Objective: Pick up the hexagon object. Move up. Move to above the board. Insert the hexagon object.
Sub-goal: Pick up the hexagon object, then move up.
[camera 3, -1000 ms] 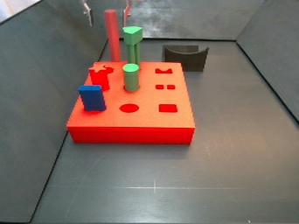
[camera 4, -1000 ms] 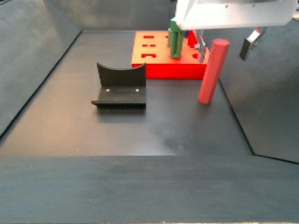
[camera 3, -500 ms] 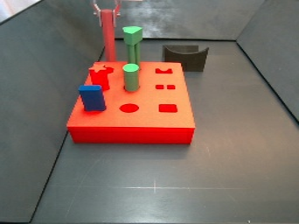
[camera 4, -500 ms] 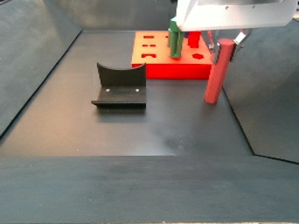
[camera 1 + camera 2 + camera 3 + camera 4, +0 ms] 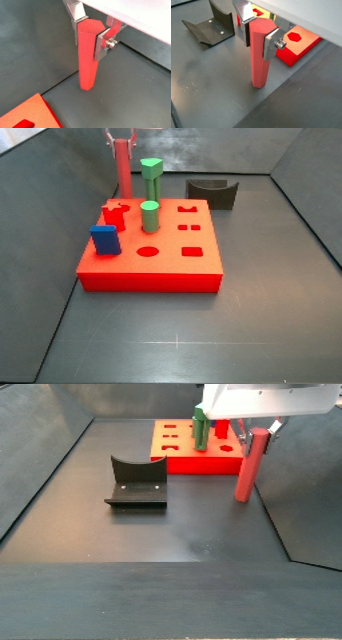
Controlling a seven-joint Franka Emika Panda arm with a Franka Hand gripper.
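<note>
Board (image 5: 150, 263): wide flat matte red block with shaped holes. Hexagon object (image 5: 247, 469): slim matte red-pink rod, upright on the dark floor at the board's 5 o'clock in a side view. Gripper (image 5: 91, 31) jaws clamp the rod's top; they were open 0.5 s ago.

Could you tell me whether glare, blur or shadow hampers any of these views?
In both wrist views the hexagon object between the gripper fingers is sharp. In a side view the floor shows faint sheen. In a side view the board is evenly lit, without strong shadows.
</note>
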